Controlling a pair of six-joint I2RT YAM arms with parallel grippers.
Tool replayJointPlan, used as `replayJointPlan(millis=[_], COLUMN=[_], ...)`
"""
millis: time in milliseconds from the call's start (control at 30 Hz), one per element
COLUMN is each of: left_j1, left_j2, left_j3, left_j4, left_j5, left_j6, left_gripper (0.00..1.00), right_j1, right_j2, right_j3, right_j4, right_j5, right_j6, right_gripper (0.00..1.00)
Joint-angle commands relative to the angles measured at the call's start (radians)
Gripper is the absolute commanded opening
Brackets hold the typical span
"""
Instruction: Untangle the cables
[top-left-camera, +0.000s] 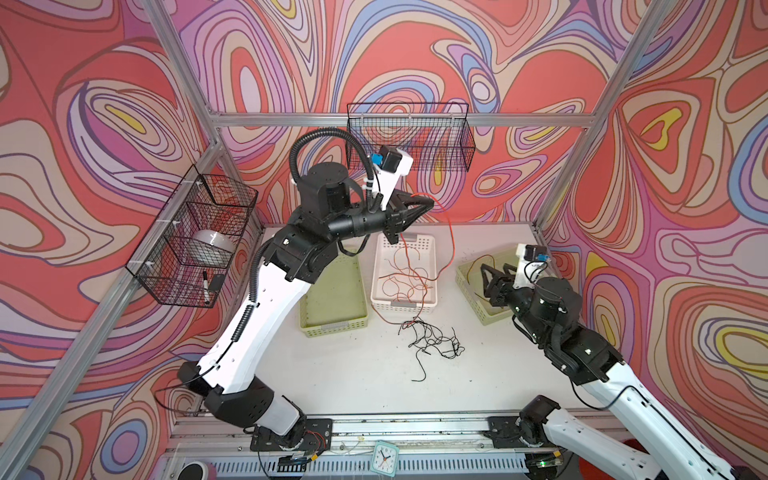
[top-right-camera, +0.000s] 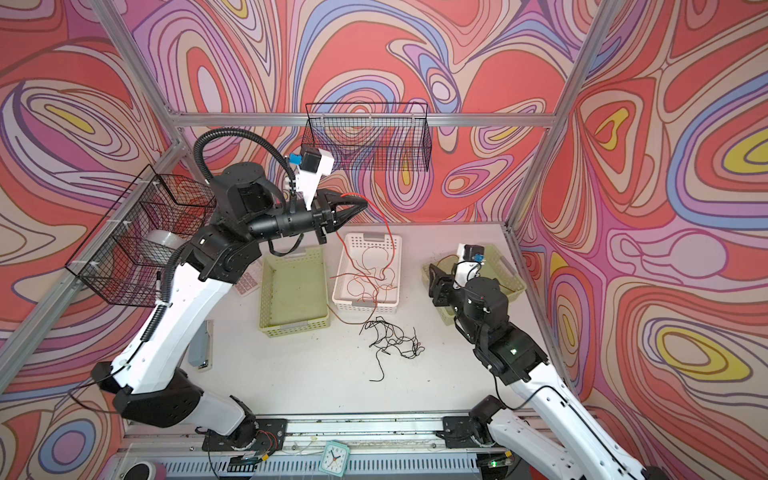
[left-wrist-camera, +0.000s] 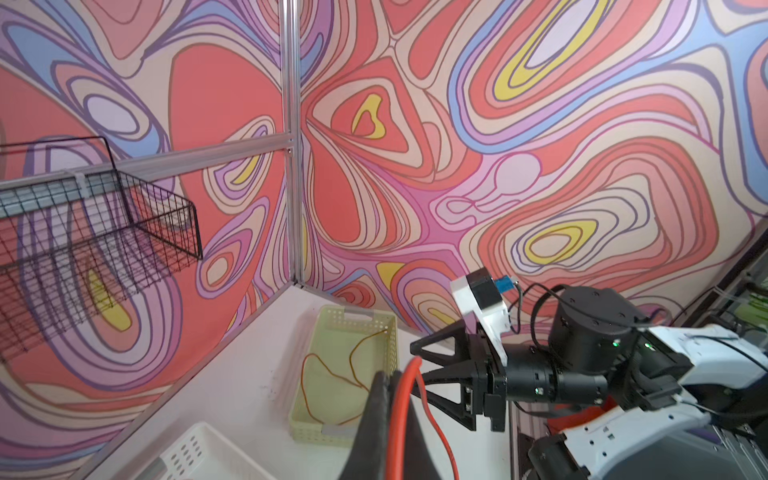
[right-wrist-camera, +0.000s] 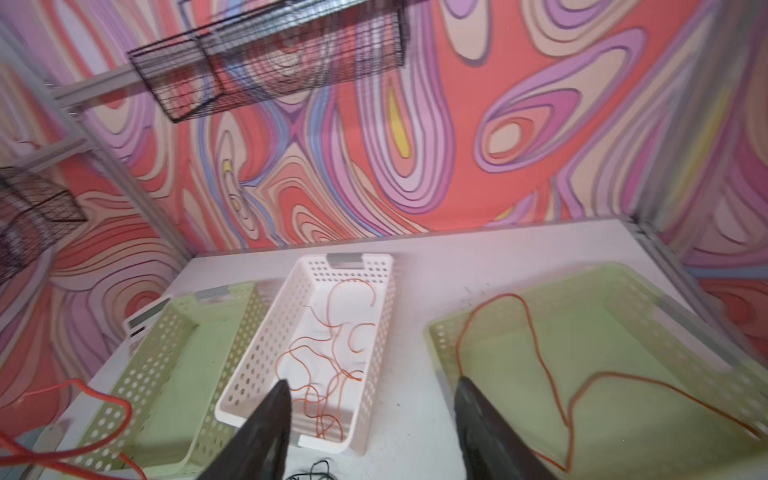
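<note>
Currently, on the table (top-left-camera: 332, 374), the white basket (top-left-camera: 382, 305) holds loose orange cables (top-left-camera: 405, 278). My left gripper (top-left-camera: 431, 202), raised high, is clamped on one orange cable (top-left-camera: 452, 232) trailing toward the black tangle (top-left-camera: 432, 338) in front. The right gripper (right-wrist-camera: 372, 381) hangs empty, jaws apart. I should pin the tangle with it, then lift slowly.

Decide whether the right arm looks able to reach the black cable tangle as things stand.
Probably yes: the right gripper is open and empty, and the black cables lie uncovered on the table nearby.
</note>
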Motion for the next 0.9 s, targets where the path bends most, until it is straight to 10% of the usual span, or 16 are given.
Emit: replayJointPlan(millis=[0, 367, 567, 867], left_j1=[-0.030, -0.100, -0.165, -0.201], left_j2=[0.147, 0.655, 0.865, 0.954], left_j3=[0.162, 0.582, 0.607, 0.341], left_j4=[0.113, 0.580, 0.884, 0.896], left_j5=[-0.007, -0.079, -0.166, -0.196], left_j6=[-0.067, -0.278, -0.368, -0.382], left_gripper=[0.00, 0.00, 0.00, 0.00], right_j1=[0.001, 0.001, 0.001, 0.001], right_j2=[-0.025, -0.137, -0.200, -0.299], right_j3=[0.012, -0.102, -0.158, -0.174], right_j4=[-0.255, -0.364, -0.327, -0.388], right_j5=[0.231, 0.152, 0.092, 0.132], right_j6=[0.160, 0.284, 0.283, 0.276], right_gripper=[0.52, 0.18, 0.14, 0.20])
